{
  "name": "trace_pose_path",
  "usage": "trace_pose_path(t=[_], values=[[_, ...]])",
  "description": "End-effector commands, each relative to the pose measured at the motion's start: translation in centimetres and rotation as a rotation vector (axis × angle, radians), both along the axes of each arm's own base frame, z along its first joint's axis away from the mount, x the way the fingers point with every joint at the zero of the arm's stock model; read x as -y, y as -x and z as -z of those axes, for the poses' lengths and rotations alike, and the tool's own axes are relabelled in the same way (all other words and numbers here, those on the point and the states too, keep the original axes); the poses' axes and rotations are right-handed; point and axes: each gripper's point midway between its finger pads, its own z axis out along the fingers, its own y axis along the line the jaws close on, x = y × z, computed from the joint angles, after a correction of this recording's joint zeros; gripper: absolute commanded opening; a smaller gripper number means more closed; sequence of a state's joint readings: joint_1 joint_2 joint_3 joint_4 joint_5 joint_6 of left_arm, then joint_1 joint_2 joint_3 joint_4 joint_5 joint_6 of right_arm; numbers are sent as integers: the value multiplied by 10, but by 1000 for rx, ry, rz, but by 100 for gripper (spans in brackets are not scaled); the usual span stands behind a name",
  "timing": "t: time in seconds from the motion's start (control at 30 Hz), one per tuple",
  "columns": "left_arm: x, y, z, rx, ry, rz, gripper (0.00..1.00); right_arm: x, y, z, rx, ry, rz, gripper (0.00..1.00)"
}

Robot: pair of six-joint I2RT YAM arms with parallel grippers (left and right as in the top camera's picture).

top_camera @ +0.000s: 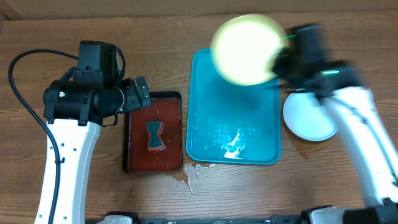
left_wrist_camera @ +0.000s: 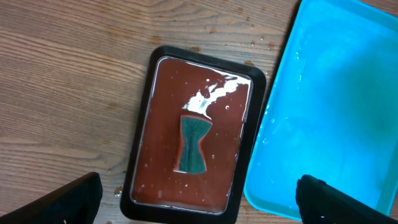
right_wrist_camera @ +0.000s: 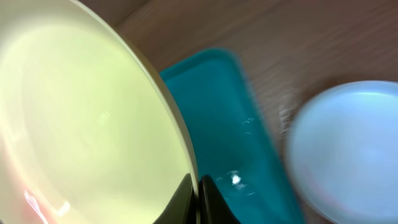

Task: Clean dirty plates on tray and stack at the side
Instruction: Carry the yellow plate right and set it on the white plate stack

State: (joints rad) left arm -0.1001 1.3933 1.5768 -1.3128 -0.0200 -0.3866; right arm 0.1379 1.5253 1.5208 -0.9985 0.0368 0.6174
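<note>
Overhead, our right gripper (top_camera: pixel 278 59) pinches a yellow-green plate (top_camera: pixel 247 50) above the wet, plateless tray (top_camera: pixel 205 124); a blue plate (top_camera: pixel 309 117) lies on the desk (top_camera: pixel 261 186) beside it. We judge stacking remains. Our left gripper (top_camera: pixel 138 93) hangs spread near the sponge (top_camera: pixel 155 137).

Matt wood grain on the table (left_wrist_camera: pixel 68 81). The blue tray (top_camera: pixel 208 87) is glossy plastic, wet-shiny. The black tray (left_wrist_camera: pixel 142 134) gleams too, its sponge (left_wrist_camera: pixel 193 144) dull and rough. The yellow-green plate (top_camera: pixel 247 50) shows smooth and glossy.
</note>
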Motion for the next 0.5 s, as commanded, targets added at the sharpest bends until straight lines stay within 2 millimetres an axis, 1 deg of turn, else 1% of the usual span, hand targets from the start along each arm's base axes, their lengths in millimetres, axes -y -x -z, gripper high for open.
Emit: trace_pose_path(t=[0.0, 0.03, 0.1, 0.13, 0.23, 0.3, 0.37, 0.43, 0.47], values=[[-3, -1, -5, 17, -13, -3, 100, 54, 22, 13, -107, -109, 50, 4], [-3, -1, -5, 17, -12, -2, 100, 79, 32, 29, -165, -97, 89, 4], [-3, -1, -5, 17, -13, -3, 100, 112, 49, 54, -254, -101, 159, 4], [-3, -1, -5, 17, -13, -3, 100, 125, 58, 69, -296, -112, 194, 4], [-3, -1, -5, 17, -12, -3, 100, 150, 84, 110, -394, -153, 290, 4], [-3, -1, -5, 17, -13, -3, 100, 158, 98, 134, -425, -184, 331, 4], [-3, -1, -5, 17, -13, -3, 100, 160, 110, 154, -446, -219, 357, 4], [-3, -1, -5, 17, -12, -3, 100, 157, 116, 170, -447, -262, 362, 4], [-3, -1, -5, 17, -12, -2, 100, 151, 116, 174, -439, -285, 331, 4]])
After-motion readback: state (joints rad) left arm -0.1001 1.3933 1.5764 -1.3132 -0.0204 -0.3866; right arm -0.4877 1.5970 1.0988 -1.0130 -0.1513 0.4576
